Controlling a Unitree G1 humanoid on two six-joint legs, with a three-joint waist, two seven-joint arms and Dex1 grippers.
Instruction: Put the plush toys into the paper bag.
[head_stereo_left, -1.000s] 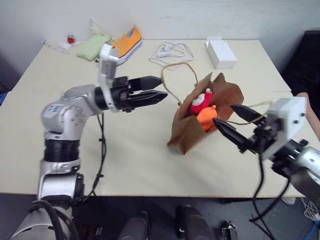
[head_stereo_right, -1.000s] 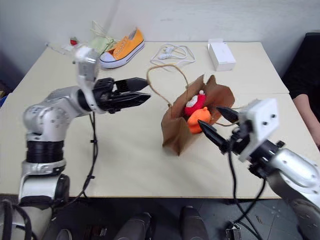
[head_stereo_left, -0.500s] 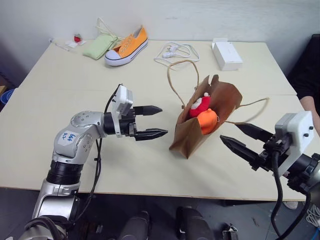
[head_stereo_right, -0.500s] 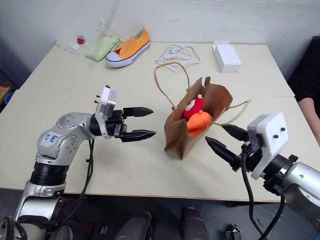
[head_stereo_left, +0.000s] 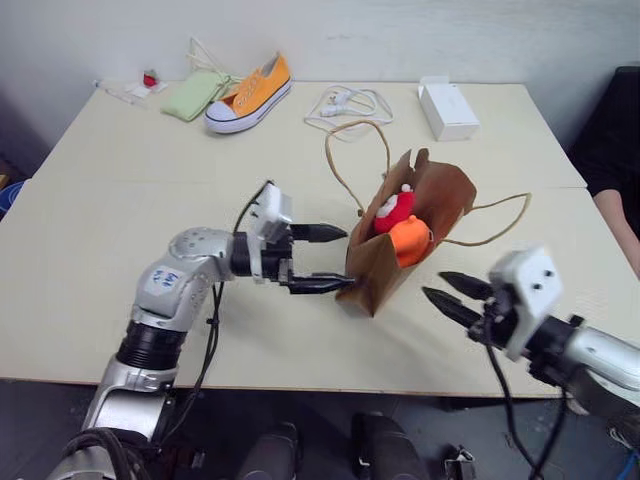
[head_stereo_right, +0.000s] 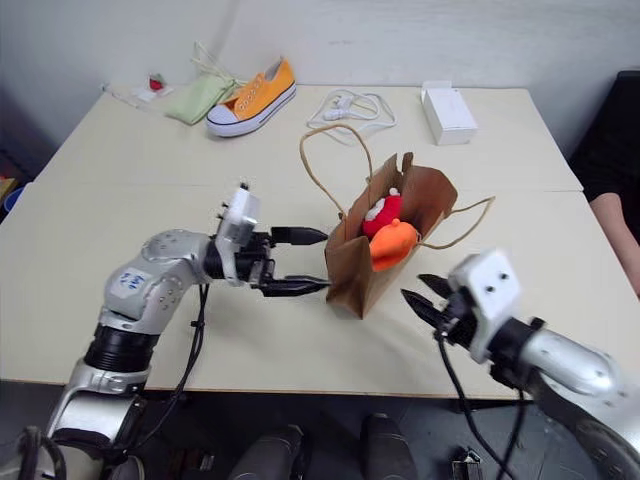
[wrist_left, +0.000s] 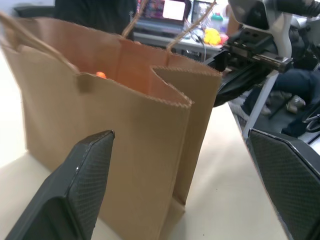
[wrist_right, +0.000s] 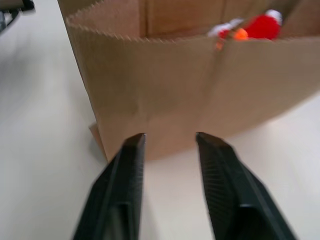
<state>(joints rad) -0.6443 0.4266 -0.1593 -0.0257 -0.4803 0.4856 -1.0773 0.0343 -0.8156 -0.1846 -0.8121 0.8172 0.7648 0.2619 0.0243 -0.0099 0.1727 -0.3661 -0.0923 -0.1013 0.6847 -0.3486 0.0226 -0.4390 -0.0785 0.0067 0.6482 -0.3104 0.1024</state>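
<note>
Brown paper bag (head_stereo_left: 405, 245) standing upright mid-table (head_stereo_left: 120, 200), mouth open, both cord handles splayed outward; inside, red-and-white plush (head_stereo_left: 396, 210) toward the back, orange plush (head_stereo_left: 411, 240) in front of it, both poking above the rim.

Left gripper (head_stereo_left: 333, 258) level, aimed at the bag's near-left side; fingers spread wide, empty, one tip above the other, tips just beside the paper, contact not certain; from the left wrist view, bag wall (wrist_left: 125, 125) between the two pads (wrist_left: 90, 170), orange visible just over the rim.

Right gripper (head_stereo_left: 447, 293) low over the table on the bag's right, pointing at its lower corner; fingers narrow, a slim gap between them, holding nothing; in the right wrist view, tips near the bag's base, red toy (wrist_right: 262, 26) peeking past the serrated rim.

Far edge of table: orange sneaker (head_stereo_left: 250, 88), green pouch (head_stereo_left: 193, 95), white cable (head_stereo_left: 347, 102), white box (head_stereo_left: 446, 105); all well apart from the bag.
</note>
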